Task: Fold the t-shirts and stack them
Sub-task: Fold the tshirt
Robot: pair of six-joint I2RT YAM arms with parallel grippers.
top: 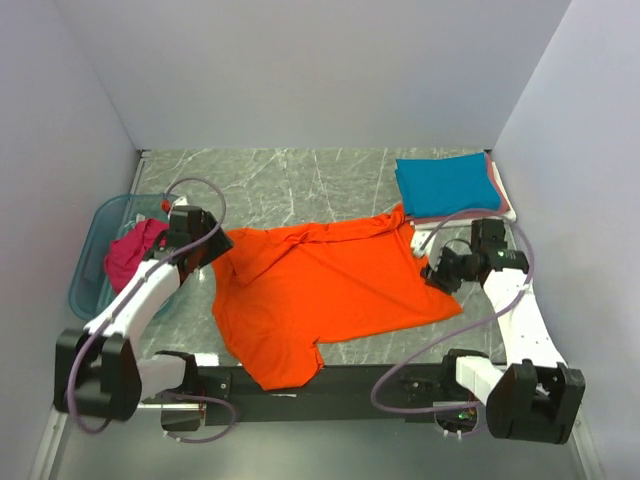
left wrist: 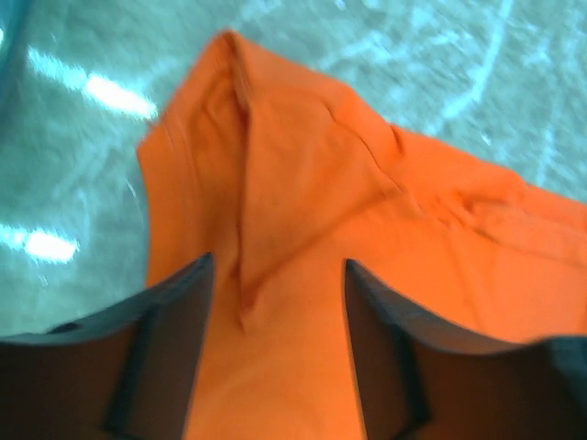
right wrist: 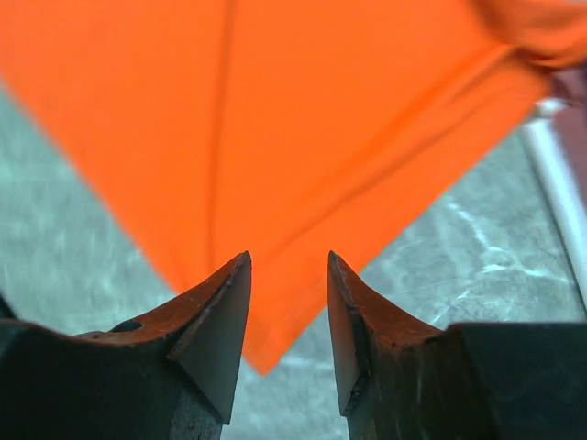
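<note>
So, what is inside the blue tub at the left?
A crumpled magenta shirt lies in the tub. The left arm covers the tub's right side, and anything under the shirt cannot be seen.

The left gripper point(left wrist: 277, 268) hung with jaws apart over the orange t-shirt point(left wrist: 385, 238); a raised fold point(left wrist: 244, 174) ran between them; the marbled table point(left wrist: 413, 55) showed beyond.

Marbled table point(top: 300, 185): orange t-shirt point(top: 320, 290), blue tub point(top: 88, 272)
</note>
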